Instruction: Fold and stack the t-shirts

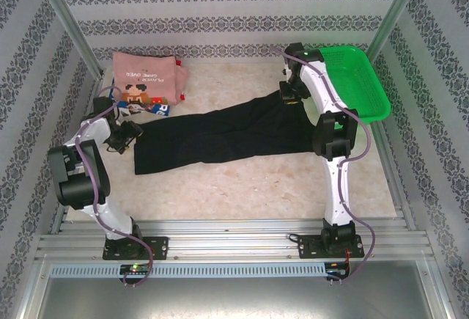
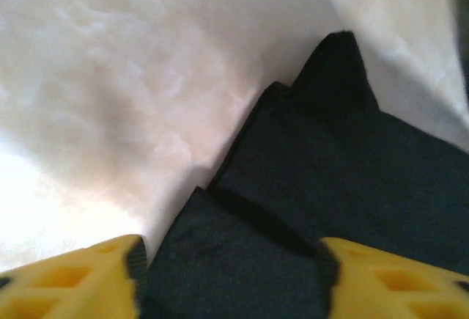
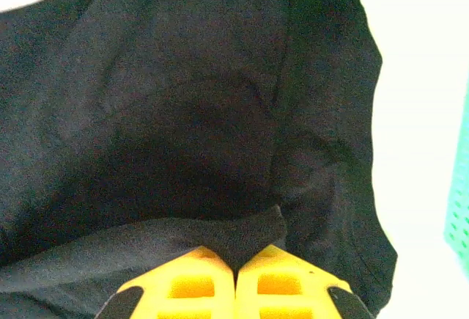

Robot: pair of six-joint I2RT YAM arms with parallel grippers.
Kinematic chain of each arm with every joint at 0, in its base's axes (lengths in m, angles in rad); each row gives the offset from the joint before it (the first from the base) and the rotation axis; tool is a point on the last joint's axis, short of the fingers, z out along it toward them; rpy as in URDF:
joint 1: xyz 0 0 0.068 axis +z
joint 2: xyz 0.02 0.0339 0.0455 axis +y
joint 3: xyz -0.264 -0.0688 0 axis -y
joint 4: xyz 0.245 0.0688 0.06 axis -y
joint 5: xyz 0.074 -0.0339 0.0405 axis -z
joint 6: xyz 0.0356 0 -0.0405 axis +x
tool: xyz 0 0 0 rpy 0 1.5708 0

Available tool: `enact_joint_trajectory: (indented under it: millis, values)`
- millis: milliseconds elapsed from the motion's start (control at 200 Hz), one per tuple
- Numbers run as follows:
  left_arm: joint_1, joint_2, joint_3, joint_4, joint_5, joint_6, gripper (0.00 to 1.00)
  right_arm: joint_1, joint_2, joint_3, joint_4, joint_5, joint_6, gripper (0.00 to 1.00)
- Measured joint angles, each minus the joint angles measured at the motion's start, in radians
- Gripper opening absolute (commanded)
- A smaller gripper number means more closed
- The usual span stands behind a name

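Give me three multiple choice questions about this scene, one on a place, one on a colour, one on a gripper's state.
1. Where is the green basket? A far right B far left C near centre
2. What colour is the t-shirt spread across the middle? A pink B black C white
3. How is the left gripper? A open B shut, empty C shut on the basket
Answers: 1 A, it sits at the far right, beside the right arm. 2 B, it is plainly black. 3 A, its yellow fingers stand apart above the t-shirt.
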Motion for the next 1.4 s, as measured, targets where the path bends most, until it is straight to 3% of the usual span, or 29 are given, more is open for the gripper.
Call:
enact_joint_trajectory:
  millis: [150,295,415,510,669,809,969,1059,1249,1399]
  values:
    - [-0.001,-0.245,-0.061,-0.053,0.000,-0.011,0.75,-0.018,0.010,0.008,0.092,-0.124,0.109,0.40]
    - [-0.006,-0.466,-0.185,-0.125,0.001,-0.031,0.76,-0.062,-0.003,-0.008,0.238,-0.280,0.213,0.62]
    - [-0.008,-0.473,-0.293,-0.156,0.001,-0.053,0.74,-0.089,-0.088,-0.098,0.286,-0.345,0.228,0.72]
    - [-0.008,-0.425,-0.344,-0.148,0.005,-0.080,0.72,-0.098,-0.241,-0.257,0.303,-0.361,0.205,0.78]
    - [-0.013,-0.325,-0.367,-0.045,0.017,-0.129,0.65,-0.111,-0.579,-0.599,0.314,-0.364,0.171,0.80]
    - [-0.034,-0.227,-0.375,0.056,0.027,-0.162,0.53,-0.153,-0.749,-0.858,0.336,-0.354,0.168,0.79]
    - [-0.047,-0.187,-0.374,0.117,0.010,-0.177,0.21,-0.179,-0.757,-1.049,0.349,-0.325,0.169,0.76]
    - [-0.047,-0.170,-0.369,0.127,-0.008,-0.171,0.11,-0.179,-0.750,-1.091,0.361,-0.325,0.172,0.73]
    - [-0.045,-0.174,-0.352,0.114,-0.056,-0.134,0.06,-0.167,-0.731,-1.095,0.411,-0.327,0.180,0.73]
    - [0.019,-0.286,-0.398,0.033,-0.105,-0.084,0.06,-0.109,-0.695,-1.082,0.429,-0.330,0.199,0.72]
